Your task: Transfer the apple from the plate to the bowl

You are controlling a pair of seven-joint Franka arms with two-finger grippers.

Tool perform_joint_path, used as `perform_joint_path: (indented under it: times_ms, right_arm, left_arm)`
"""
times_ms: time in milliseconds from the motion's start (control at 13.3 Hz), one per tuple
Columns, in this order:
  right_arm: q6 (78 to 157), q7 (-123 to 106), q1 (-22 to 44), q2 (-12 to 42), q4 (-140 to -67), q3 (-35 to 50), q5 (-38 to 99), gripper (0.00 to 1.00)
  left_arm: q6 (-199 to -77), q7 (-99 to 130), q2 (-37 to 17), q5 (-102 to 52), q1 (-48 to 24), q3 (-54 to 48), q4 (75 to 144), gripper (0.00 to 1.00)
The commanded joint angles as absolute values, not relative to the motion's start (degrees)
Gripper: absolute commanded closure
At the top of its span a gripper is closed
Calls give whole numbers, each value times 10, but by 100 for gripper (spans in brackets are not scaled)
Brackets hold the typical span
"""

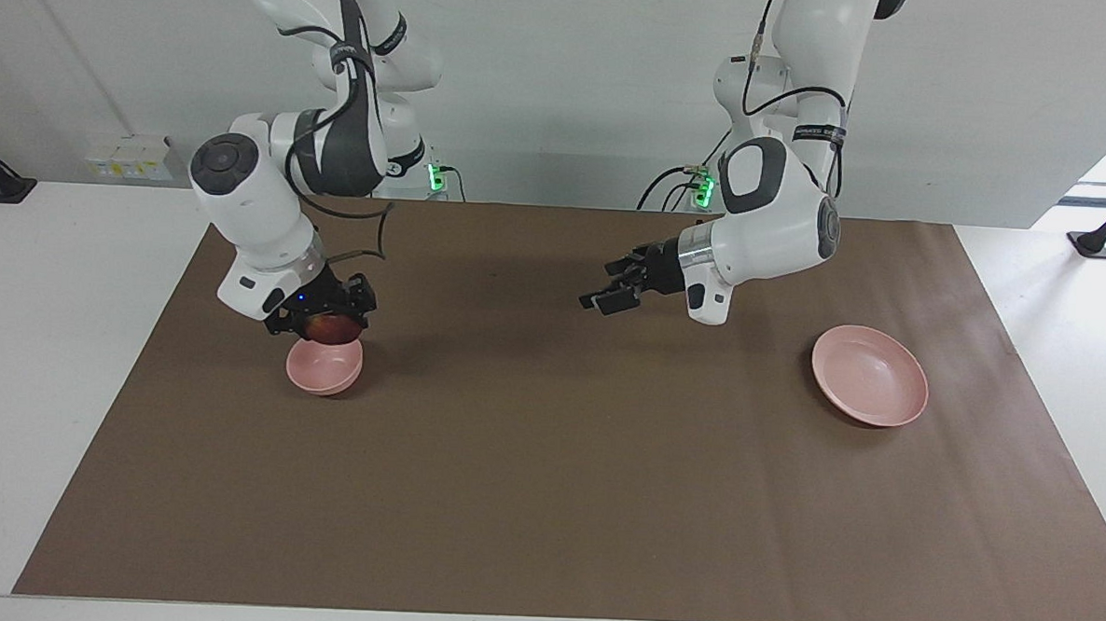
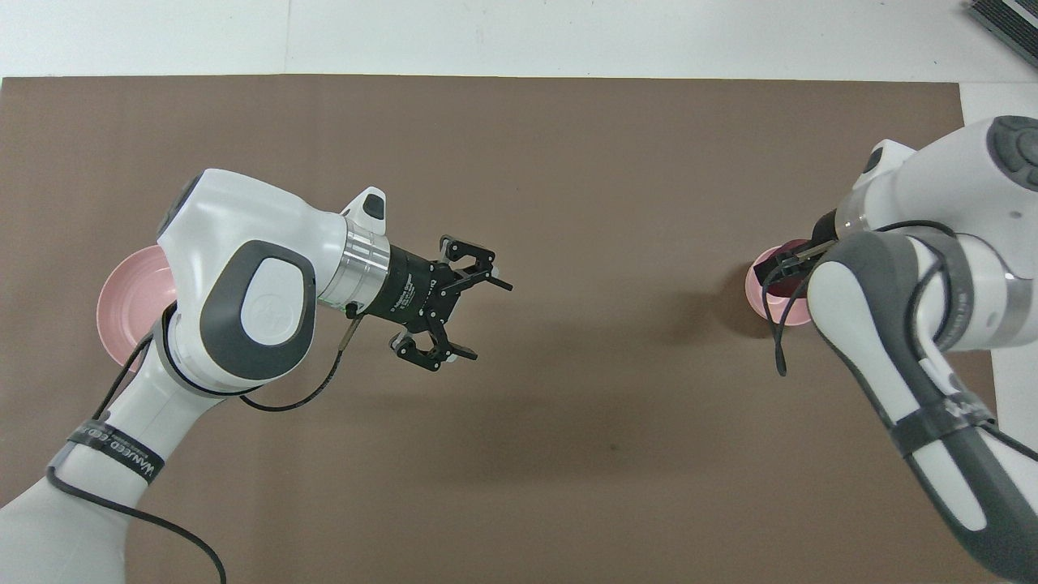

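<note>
Apple (image 1: 327, 329) is pinched in the right gripper's (image 1: 322, 327) jaws, hanging right over the bowl (image 1: 325, 368), just above its rim. Left gripper (image 1: 612, 291) hovers over bare brown mat (image 1: 546, 460) mid-worktop, jaws wide with nothing in them. From the bowl, the plate (image 1: 870, 376) sits out at 3 o'clock in the facing view.

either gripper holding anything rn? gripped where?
Right gripper holds the apple by its sides, just over the bowl. Left gripper is open and empty above the mat. The plate is bare.
</note>
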State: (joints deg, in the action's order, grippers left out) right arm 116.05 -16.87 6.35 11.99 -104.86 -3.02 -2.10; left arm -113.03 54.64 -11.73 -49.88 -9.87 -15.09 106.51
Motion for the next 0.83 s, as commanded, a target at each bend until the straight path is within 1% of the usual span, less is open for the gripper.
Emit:
perform_joint_path:
  times_ms: [0,226,376,526,752]
  right_arm:
    - [1190,-186,70,144,-1036,-28,-92,100]
    - [1194,-186,70,154,-1054,-29,-116,100]
    - [1213,-186,66,153,-1072,-29,-125,100]
    - [1230,-185,62,164,-1075,-29,-128,100]
    - [1237,-182,61,171,-1082,-29,-128,100]
  left_arm:
    - [-1119,546,-105,-435,-82,-150,1054,0]
    - [-1115,542,-96,-377,-79,-149,1049,0]
    - [-1113,539,-74,-334,-81,-133,1049,0]
    - [-1111,534,-67,-323,-79,-120,1049,0]
    - [-1090,448,-62,-298,-79,-92,1048,0]
